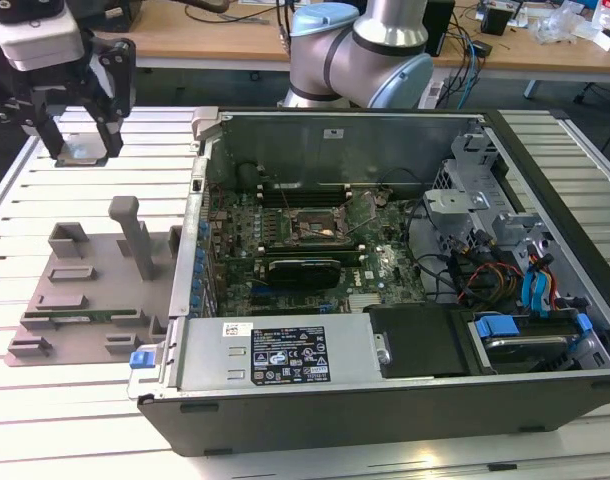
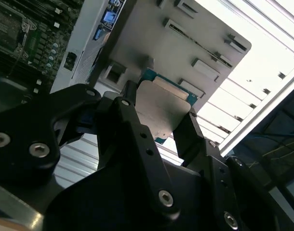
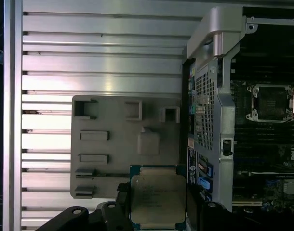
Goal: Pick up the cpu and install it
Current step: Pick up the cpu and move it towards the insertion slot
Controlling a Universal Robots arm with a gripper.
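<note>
claw (image 1: 82,148) clamped on the chip (image 3: 158,199), chip held between 2 fingers (image 3: 122,195) over the slatted table (image 1: 65,420), near the grey tray (image 1: 90,285), well apart from the open computer case (image 1: 385,405), empty socket (image 1: 320,226) seen inside

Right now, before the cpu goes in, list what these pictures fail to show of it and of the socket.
- cpu: first wrist view, one edge cut off by the picture's border.
- cpu, second wrist view: near part hidden behind the fingers of the gripper.
- cpu socket: exterior view, contacts too small to tell; first wrist view, one side cut off by the border.
</note>
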